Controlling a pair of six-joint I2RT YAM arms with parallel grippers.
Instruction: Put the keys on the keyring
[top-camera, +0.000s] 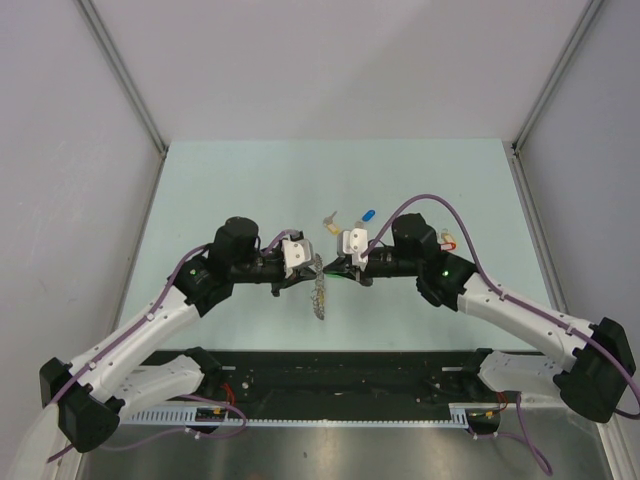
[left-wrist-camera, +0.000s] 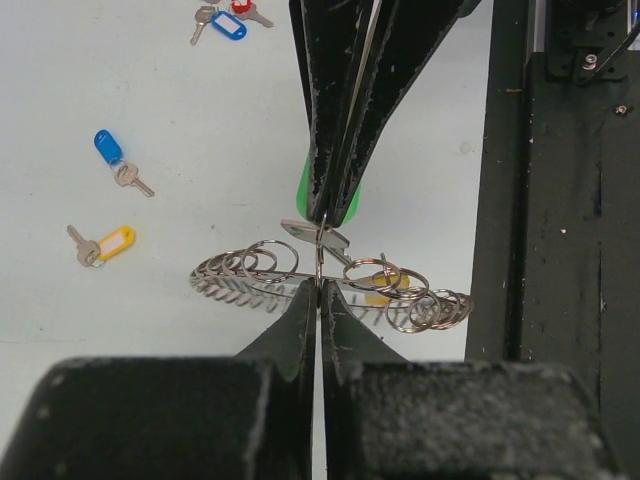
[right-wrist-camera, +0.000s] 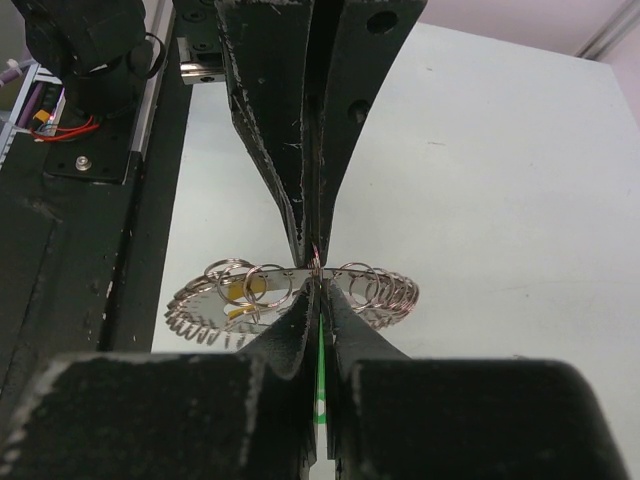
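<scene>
The keyring (left-wrist-camera: 250, 268), a wire loop fringed with small silver rings and carrying one yellow tag (left-wrist-camera: 385, 285), hangs above the table between both grippers. My left gripper (left-wrist-camera: 320, 287) is shut on a thin ring of it. Opposite, tip to tip, my right gripper (right-wrist-camera: 318, 288) is shut on a key with a green tag (right-wrist-camera: 321, 350); the key's silver head (left-wrist-camera: 303, 232) touches the ring. From above, the left gripper (top-camera: 315, 264) and the right gripper (top-camera: 336, 266) meet at mid-table, with the keyring (top-camera: 318, 297) dangling below them.
Loose keys lie on the table beyond: a blue-tagged one (left-wrist-camera: 108, 147), a yellow-tagged one (left-wrist-camera: 115, 242), and a blue-framed tag (left-wrist-camera: 228, 25) beside a red one (left-wrist-camera: 241, 5). The black base rail (top-camera: 340, 375) runs along the near edge.
</scene>
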